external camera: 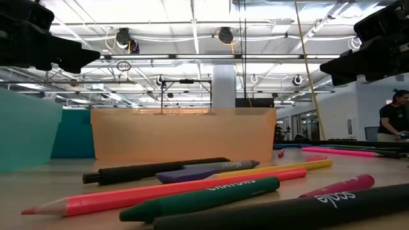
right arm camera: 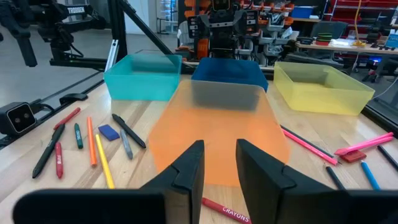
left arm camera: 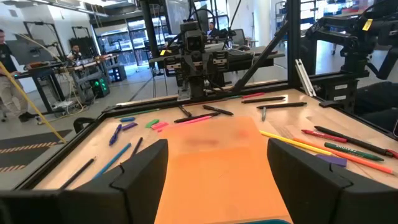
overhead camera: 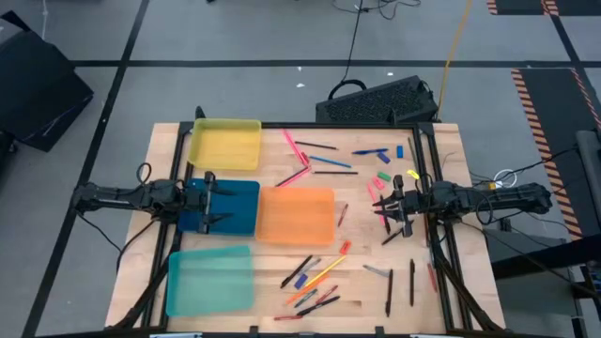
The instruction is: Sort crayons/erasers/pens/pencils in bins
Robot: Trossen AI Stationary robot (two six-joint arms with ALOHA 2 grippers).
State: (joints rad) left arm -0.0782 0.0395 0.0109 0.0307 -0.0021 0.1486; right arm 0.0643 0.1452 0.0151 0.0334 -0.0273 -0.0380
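Observation:
Four bins lie on the table's left half: yellow [overhead camera: 225,144], dark blue [overhead camera: 235,207], orange [overhead camera: 296,214] and teal [overhead camera: 208,279]. Pink pencils [overhead camera: 299,174] and dark pens [overhead camera: 315,145] lie flat beyond the orange bin. Small erasers [overhead camera: 383,176] lie at the far right. Mixed pencils, pens and crayons [overhead camera: 315,277] lie by the near edge, among them a green crayon [external camera: 204,198]. My left gripper [overhead camera: 211,202] hovers open over the blue bin. My right gripper [overhead camera: 383,205] is part open, right of the orange bin, near a red crayon [right arm camera: 227,208].
Two dark pens [overhead camera: 390,291] lie at the near right. A black metal frame [overhead camera: 427,141] runs round the tabletop's edge. A dark case [overhead camera: 376,101] stands beyond the far edge. A person [external camera: 393,115] stands in the room behind.

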